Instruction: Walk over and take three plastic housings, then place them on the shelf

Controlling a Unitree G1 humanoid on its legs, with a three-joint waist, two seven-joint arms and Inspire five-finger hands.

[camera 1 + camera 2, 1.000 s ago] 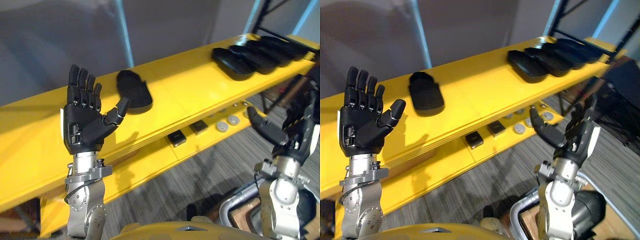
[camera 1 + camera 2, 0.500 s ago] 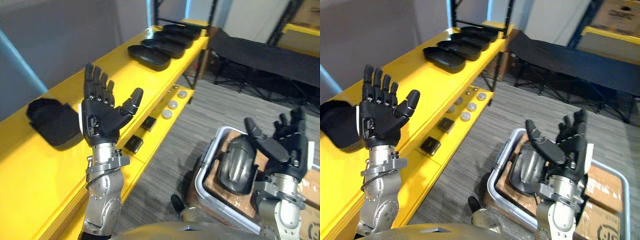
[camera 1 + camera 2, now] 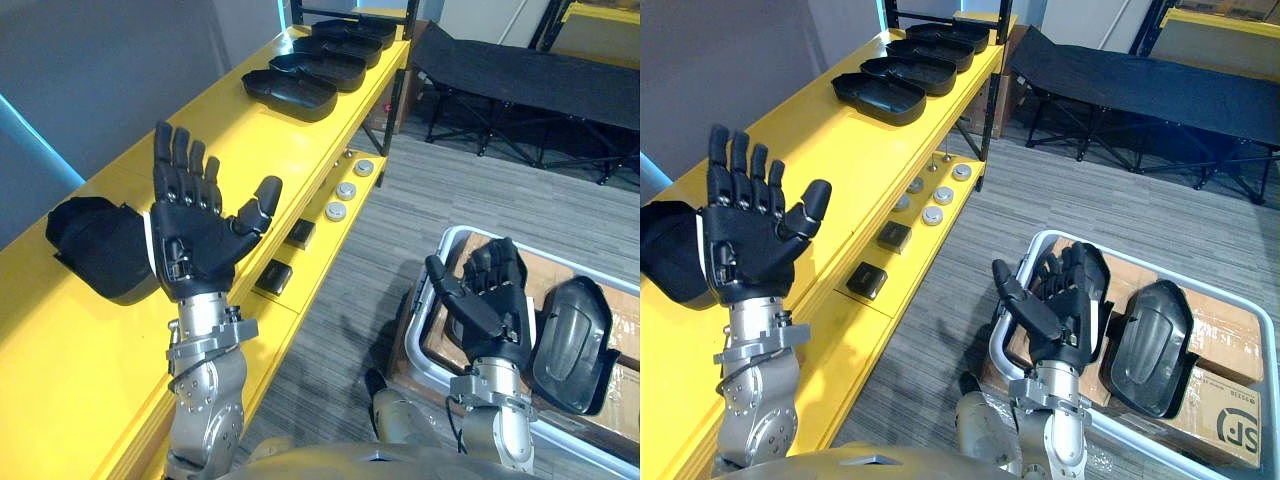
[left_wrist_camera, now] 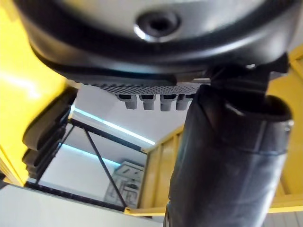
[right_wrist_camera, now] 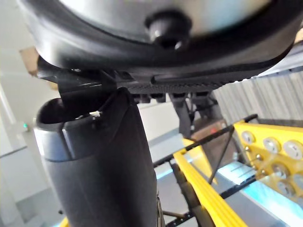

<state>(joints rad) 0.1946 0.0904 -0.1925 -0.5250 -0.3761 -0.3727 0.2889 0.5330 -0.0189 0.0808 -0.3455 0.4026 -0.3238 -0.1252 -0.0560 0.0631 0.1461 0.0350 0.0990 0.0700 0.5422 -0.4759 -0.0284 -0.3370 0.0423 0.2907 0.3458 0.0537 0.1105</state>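
My left hand (image 3: 195, 235) is raised, open and empty, in front of the yellow shelf (image 3: 230, 150). One black plastic housing (image 3: 95, 245) lies on the shelf just behind it. Several more black housings (image 3: 300, 90) sit in a row at the shelf's far end. My right hand (image 3: 1065, 305) is held up open, holding nothing, above a white-rimmed cart (image 3: 1035, 245). Another dark housing (image 3: 1150, 345) rests on the cardboard boxes in that cart, just right of the right hand.
Small black blocks (image 3: 275, 275) and round silver parts (image 3: 345, 190) lie on the shelf's lower ledge. A black folding cot (image 3: 520, 85) stands across the grey carpet beyond the cart. A blue and yellow rack (image 3: 1220, 20) is at the back right.
The camera has swung further right and down, so the cart shows more fully. My right hand now stands left of the housing in the cart instead of in front of it.
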